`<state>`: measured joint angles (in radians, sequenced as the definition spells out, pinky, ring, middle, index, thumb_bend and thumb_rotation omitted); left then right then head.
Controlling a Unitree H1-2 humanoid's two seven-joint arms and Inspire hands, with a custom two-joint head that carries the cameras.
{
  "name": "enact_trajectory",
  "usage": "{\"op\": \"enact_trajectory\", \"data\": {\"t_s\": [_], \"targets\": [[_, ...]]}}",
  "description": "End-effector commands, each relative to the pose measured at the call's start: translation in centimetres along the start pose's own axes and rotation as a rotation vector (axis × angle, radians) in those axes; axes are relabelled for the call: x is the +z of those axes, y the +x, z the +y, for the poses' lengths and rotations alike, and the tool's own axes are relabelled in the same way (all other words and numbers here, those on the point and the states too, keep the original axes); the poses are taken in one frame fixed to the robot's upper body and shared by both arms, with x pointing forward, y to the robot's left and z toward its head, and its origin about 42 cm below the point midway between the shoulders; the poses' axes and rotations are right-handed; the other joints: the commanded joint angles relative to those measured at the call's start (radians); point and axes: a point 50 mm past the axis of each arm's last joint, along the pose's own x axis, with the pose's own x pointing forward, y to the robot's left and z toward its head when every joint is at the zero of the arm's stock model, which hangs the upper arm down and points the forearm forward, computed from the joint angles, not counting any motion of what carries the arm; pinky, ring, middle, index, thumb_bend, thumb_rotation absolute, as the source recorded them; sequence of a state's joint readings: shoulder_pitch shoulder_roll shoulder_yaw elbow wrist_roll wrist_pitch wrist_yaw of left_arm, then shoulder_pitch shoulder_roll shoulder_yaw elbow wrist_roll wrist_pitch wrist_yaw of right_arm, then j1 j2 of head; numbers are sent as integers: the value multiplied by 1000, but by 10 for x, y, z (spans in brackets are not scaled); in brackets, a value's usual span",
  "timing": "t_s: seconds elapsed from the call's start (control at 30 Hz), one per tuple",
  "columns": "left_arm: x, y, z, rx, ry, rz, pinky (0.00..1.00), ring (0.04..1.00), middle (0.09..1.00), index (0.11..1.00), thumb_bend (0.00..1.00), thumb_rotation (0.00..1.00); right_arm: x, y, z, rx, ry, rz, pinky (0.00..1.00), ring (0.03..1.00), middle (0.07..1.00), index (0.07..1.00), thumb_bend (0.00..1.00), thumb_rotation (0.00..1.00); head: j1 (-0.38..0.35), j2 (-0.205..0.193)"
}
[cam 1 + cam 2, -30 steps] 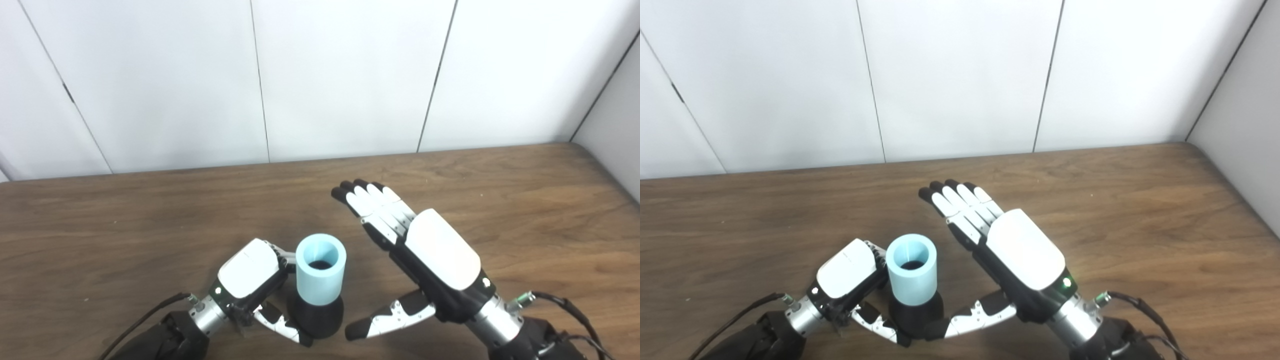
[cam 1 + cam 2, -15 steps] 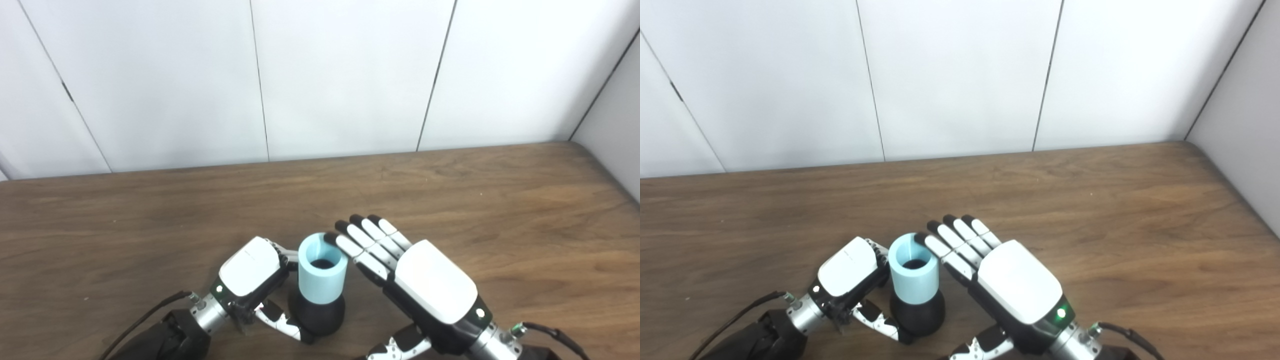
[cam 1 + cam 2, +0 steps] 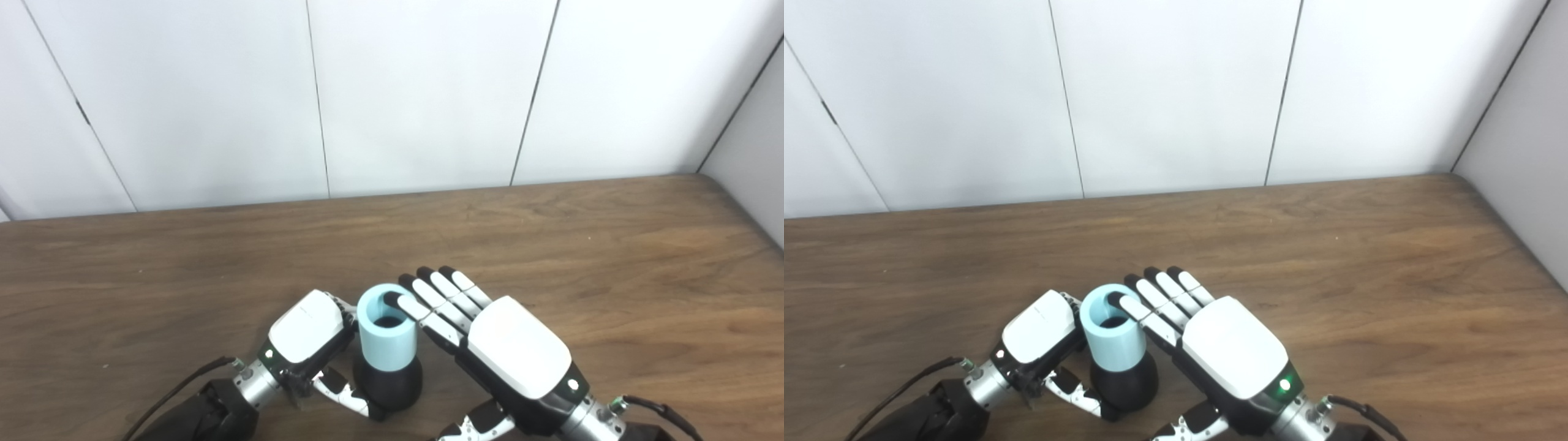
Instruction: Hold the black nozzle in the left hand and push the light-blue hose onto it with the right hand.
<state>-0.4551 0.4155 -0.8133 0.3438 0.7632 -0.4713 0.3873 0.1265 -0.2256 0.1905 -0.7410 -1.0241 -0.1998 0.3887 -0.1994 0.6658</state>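
The black nozzle (image 3: 388,383) stands near the front edge of the brown tabletop (image 3: 612,245), its upper part hidden inside the light-blue hose (image 3: 387,337) that sits upright on it. The left hand (image 3: 306,337) is closed around the nozzle from the left; its fingers are mostly hidden behind the hose. The right hand (image 3: 490,343) holds nothing, fingers straight and flat, one fingertip (image 3: 392,299) resting over the hose's top rim. Its thumb is cut off by the near edge.
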Motion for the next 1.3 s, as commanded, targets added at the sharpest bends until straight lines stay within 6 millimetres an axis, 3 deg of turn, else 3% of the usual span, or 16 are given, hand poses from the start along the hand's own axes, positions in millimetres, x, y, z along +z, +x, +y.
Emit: {"op": "enact_trajectory", "data": {"t_s": [0.0, 0.3, 0.57, 0.77, 0.9, 1.27], "targets": [[33, -22, -65, -74, -155, 59, 131, 189, 471, 480, 525, 0, 3, 5, -6, -29, -19, -38, 1000, 1000, 989, 947, 919, 802, 0, 0], [32, -23, -66, -80, -156, 61, 144, 206, 472, 481, 525, 0, 1, 8, -12, -84, -18, -62, 999, 1000, 956, 921, 899, 829, -3, -4], [32, -23, -66, -80, -149, 61, 130, 190, 471, 480, 525, 0, -6, 5, -5, -161, -21, -71, 879, 971, 862, 841, 803, 830, -4, -5], [31, -24, -66, -81, -153, 64, 125, 181, 471, 480, 525, 0, -11, 3, -2, -171, -23, -56, 883, 955, 841, 826, 785, 811, -4, -5], [31, -25, -66, -83, -153, 65, 128, 185, 471, 480, 525, 0, -13, 3, -2, -170, -20, -46, 900, 974, 863, 825, 783, 797, -6, -6], [32, -25, -67, -90, -152, 63, 132, 189, 471, 481, 525, 0, -12, 6, -5, -116, 0, -14, 948, 1000, 992, 963, 832, 781, -6, -14]]}}
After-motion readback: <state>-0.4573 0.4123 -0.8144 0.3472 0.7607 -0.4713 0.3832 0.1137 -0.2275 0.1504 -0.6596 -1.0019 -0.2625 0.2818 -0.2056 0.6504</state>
